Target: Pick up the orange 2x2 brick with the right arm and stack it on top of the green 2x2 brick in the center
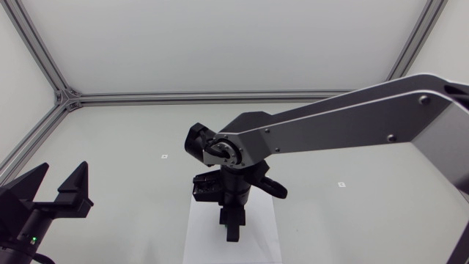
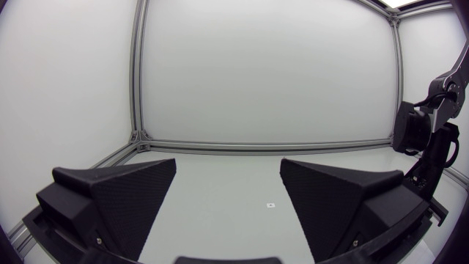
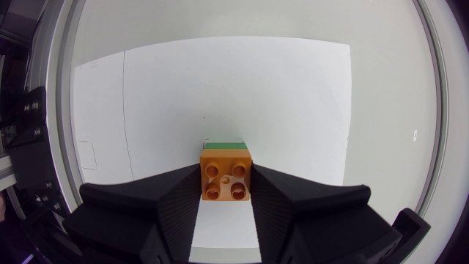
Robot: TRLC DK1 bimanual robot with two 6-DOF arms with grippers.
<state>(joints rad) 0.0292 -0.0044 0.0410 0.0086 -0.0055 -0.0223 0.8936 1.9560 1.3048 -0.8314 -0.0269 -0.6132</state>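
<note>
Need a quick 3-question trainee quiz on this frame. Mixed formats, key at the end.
1. True or false: the left gripper is open with nothing between its fingers.
2. What is the right gripper shut on? A) a blue brick B) the orange brick C) nothing
3. Fill in: in the right wrist view, the edge showing just beyond the orange brick belongs to a ____ brick.
Key: 1 true; 2 B; 3 green, the green brick.

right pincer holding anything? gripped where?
Yes. Right pincer is shut on the orange 2x2 brick, one finger on each of two opposite side walls, studs exposed. Left pincer open, holding nothing.
</note>
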